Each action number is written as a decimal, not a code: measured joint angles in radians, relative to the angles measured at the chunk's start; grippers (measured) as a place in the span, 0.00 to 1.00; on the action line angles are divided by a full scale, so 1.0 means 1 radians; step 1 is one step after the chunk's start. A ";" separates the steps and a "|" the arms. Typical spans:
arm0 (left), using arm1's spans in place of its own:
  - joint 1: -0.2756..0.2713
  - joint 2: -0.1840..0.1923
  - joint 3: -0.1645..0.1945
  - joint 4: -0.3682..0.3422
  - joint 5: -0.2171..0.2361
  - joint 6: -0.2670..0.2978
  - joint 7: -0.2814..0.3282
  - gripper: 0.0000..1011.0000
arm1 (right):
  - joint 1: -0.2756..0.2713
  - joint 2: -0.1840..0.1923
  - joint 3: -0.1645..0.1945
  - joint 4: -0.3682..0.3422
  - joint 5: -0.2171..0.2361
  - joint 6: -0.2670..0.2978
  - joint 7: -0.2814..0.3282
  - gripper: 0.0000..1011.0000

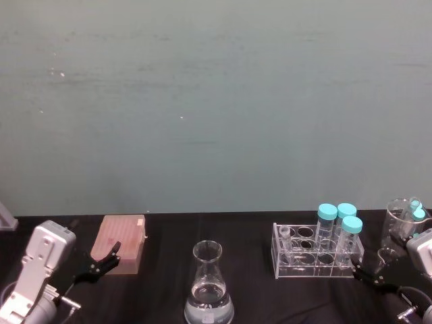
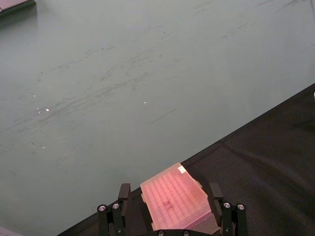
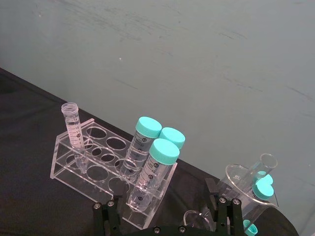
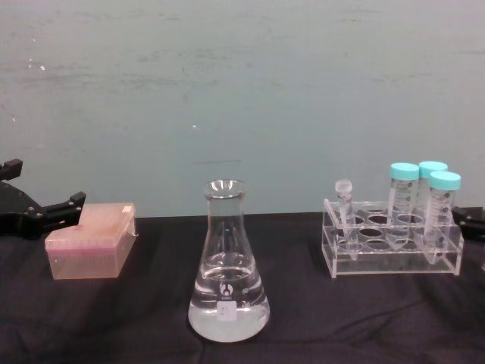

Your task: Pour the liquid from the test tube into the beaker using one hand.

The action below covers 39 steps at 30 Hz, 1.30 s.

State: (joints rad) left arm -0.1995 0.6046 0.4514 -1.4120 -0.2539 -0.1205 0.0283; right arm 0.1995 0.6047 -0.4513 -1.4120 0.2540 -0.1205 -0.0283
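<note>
1. While both arms sit low at the near corners of the black tabletop (image 1: 162,270), the test tube (image 4: 345,208) stands uncapped in the clear rack (image 4: 394,262) on the right side. It is in a hole at the rack's left end and leans slightly.
2. Whether the test tube holds any liquid cannot be told from these views. Printed graduation marks show along its wall in the right wrist view.
3. The beaker (image 4: 227,265) is a tall conical flask. It stands upright near the middle of the tabletop, toward the front edge and well apart from the rack.
4. Clear liquid (image 4: 227,311) fills the wide base of the beaker, and the neck above it is bare glass.
5. Three teal-capped tubes (image 3: 155,147) stand close together at the rack's right end, away from the test tube.
6. The right hand (image 3: 165,201) is near the right end of the rack, on the robot's side of it. Its fingers are spread wide and grip nothing, and it is apart from the test tube.
7. The left hand (image 2: 169,191) is on the left of the tabletop, just beside a pink tip box (image 1: 121,243). Its fingers are also spread and hold nothing, and whether a fingertip touches the box cannot be told.
8. A glass cup (image 1: 398,219) stands past the right end of the rack, with more teal-capped tubes leaning inside it.
</note>
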 joint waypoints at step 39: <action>0.000 0.000 0.000 0.000 0.000 0.000 0.000 0.99 | 0.000 0.000 0.000 0.000 0.000 0.000 0.000 0.99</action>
State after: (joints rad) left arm -0.1995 0.6047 0.4514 -1.4120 -0.2539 -0.1205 0.0283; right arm 0.1995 0.6047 -0.4514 -1.4120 0.2539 -0.1205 -0.0282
